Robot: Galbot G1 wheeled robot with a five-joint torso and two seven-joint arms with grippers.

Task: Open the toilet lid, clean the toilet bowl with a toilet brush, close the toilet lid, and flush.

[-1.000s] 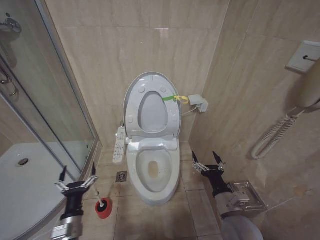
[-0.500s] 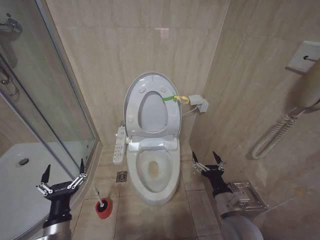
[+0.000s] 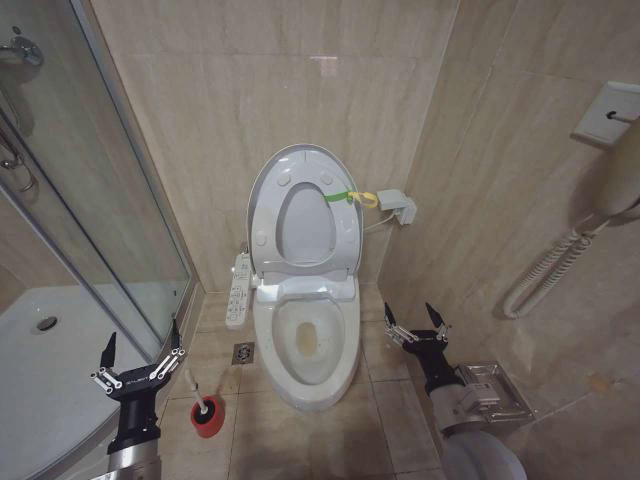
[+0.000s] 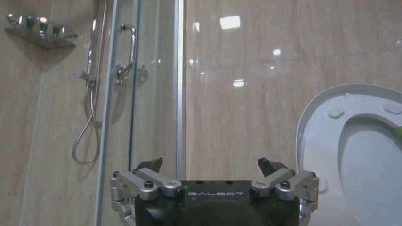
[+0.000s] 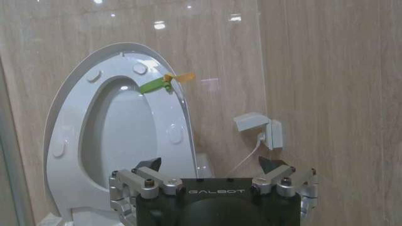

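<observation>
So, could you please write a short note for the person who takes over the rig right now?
Left end effector: open, holding nothing, low beside the shower glass, close to the toilet brush.
Right end effector: open, holding nothing, right of the toilet bowl.
Toilet lid: up, leaning toward the back wall, seat raised too.
Brush stands in its red holder on the floor, left of the bowl.
Done: lid opened.
Left: take the brush, clean the bowl, close the lid, flush.

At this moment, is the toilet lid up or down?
Up. The lid stands raised against the back wall, its underside bumpers facing out, and the bowl below lies open.
</observation>
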